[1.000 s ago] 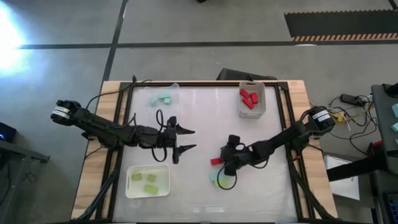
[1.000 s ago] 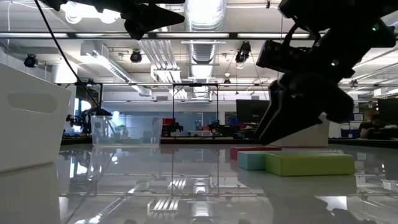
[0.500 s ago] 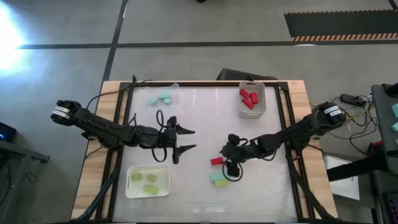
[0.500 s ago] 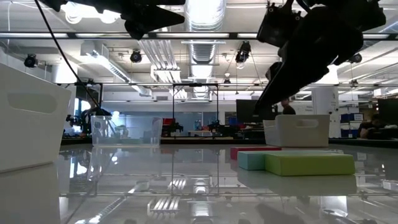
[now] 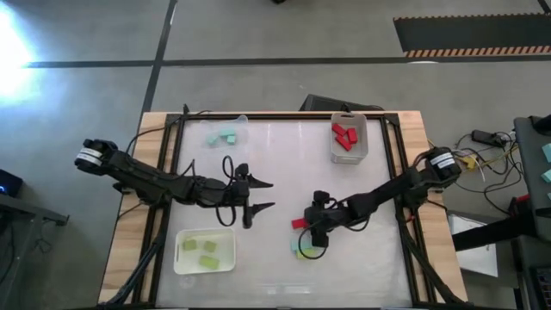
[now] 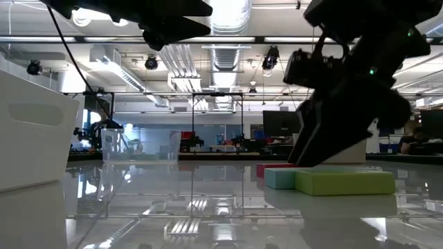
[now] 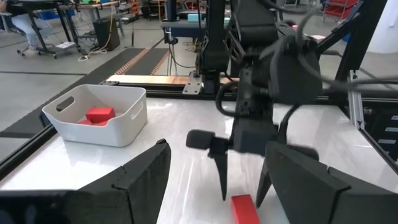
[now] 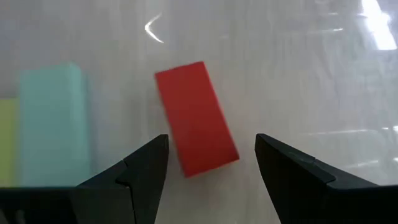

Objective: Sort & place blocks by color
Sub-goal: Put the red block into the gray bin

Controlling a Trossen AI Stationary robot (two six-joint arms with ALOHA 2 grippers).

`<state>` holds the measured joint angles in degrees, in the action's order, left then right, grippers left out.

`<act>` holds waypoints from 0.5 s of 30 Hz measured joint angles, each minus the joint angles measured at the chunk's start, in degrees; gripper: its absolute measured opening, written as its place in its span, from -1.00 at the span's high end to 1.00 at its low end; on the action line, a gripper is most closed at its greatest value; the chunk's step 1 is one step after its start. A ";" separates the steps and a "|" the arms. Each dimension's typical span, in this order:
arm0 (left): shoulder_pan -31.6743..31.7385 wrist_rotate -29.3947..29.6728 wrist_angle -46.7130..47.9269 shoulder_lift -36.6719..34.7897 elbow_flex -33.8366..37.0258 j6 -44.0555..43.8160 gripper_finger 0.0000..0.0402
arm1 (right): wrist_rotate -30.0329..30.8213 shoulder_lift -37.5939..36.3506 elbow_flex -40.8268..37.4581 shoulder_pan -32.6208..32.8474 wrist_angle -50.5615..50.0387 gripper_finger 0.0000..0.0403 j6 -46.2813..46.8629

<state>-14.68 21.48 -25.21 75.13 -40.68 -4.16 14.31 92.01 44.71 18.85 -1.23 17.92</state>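
A red block lies flat on the white table, and my right gripper hangs open just over it, one finger on either side of the block's near end without touching. The left wrist view shows those fingers straddling the red block. Beside it lie a teal block and a yellow-green block, side against side. My left gripper is held open above the table's middle, with nothing between its fingers.
A white tray at the far right holds red blocks. A clear tray at the far left holds teal blocks. A white tray at the near left holds yellow-green blocks. Bare table lies between the two grippers.
My right gripper rose, then sank again over the red block, staying open. The blocks have not moved.
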 joint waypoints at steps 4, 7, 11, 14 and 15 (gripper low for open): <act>0.07 0.02 -0.22 0.29 -0.31 0.34 -0.23 | 0.89 2.77 0.13 -0.23 1.09 -0.14 -1.27; 0.09 0.02 -1.13 0.27 -0.26 0.50 -0.23 | 0.65 4.18 0.20 -0.75 2.61 -0.13 -1.57; 0.09 0.02 -1.32 0.27 -0.42 0.55 -0.23 | 0.60 5.00 0.20 -1.04 5.14 -0.01 -3.42; 0.09 0.02 -1.38 0.27 -0.42 0.57 -0.23 | 0.25 5.09 0.15 -1.15 6.87 0.16 -5.33; 0.09 0.02 -1.36 0.27 -0.40 0.57 -0.23 | 0.27 5.09 0.15 -1.24 7.07 0.24 -5.68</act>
<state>-14.59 21.50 -26.57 75.40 -41.08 -3.60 14.59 97.10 44.86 17.61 5.84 12.24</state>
